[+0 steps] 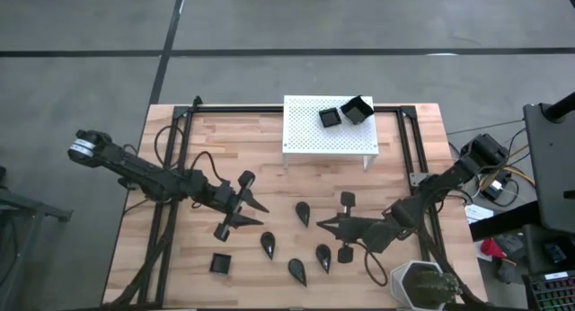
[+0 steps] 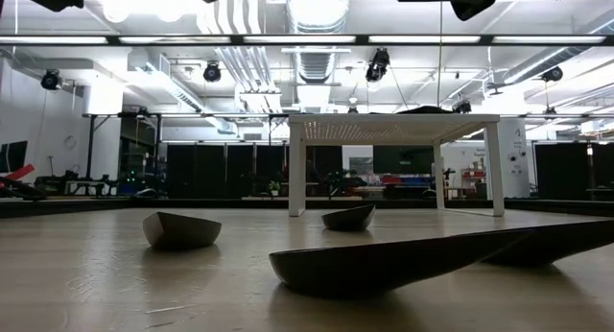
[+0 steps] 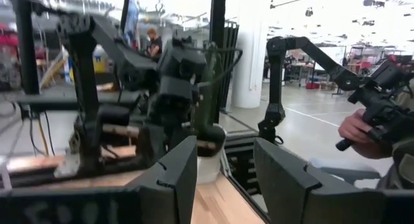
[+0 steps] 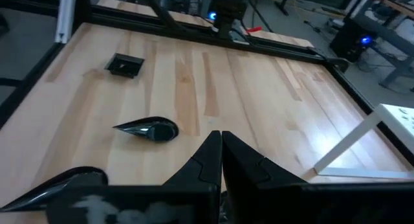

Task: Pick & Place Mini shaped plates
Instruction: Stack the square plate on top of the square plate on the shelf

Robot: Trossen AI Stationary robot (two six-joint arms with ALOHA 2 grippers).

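Two black square mini plates point(image 1: 330, 117) point(image 1: 358, 110) sit on the white perforated stand point(image 1: 305, 136); the right one is tilted. On the table lie several black teardrop plates point(image 1: 303, 212) point(image 1: 268, 244) point(image 1: 322, 254) and one square plate point(image 1: 220, 262). My left gripper point(image 1: 259, 215) hangs open and empty over the table's left middle, its fingers point(image 3: 178, 179) apart. My right gripper point(image 1: 323, 225) is shut and empty between the teardrop plates, pointing toward the table's left. In the right wrist view its gripper point(image 4: 220, 143) points past a teardrop plate point(image 4: 149, 129) and the square plate point(image 4: 125, 65).
A white pot with a green plant point(image 1: 422, 284) stands at the near right corner, close to my right arm. A black frame rail point(image 1: 180, 122) runs around the table. Bare wood lies between the stand and the plates. A person's hand point(image 3: 352, 130) shows beyond the table.
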